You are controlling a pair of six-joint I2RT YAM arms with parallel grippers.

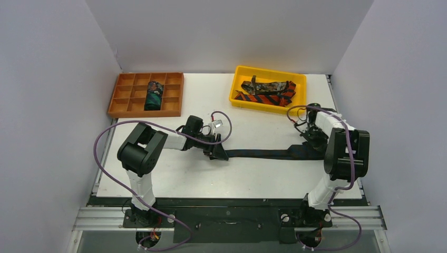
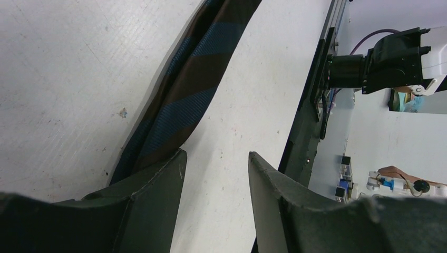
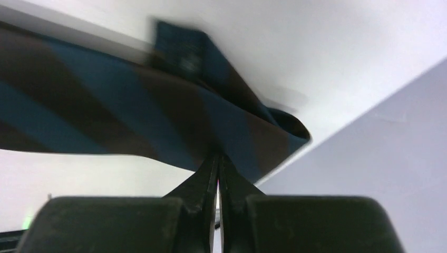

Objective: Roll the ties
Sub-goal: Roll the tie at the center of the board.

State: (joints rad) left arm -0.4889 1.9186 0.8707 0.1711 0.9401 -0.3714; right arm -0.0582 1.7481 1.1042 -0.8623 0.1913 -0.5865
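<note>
A dark tie [image 1: 263,154] with blue and brown stripes lies stretched across the table between my two grippers. My left gripper [image 1: 217,152] stands open at its left end. In the left wrist view the tie [image 2: 195,89] runs under the left finger [image 2: 158,184], and only bare table shows in the left gripper [image 2: 216,155]. My right gripper [image 1: 314,141] is at the tie's right end. Seen from the right wrist, the right gripper [image 3: 217,156] is shut, its tips pinching the edge of the folded tie [image 3: 105,105]. A dark teal rolled tie [image 1: 154,95] sits in the divider tray.
An orange-brown divider tray [image 1: 126,84] stands at the back left. At the back right, a yellow bin [image 1: 240,74] holds a red-orange striped tie [image 1: 263,99] and a mottled brown tie [image 1: 269,86]. Purple cables [image 1: 105,137] loop by both arms. Walls enclose the table.
</note>
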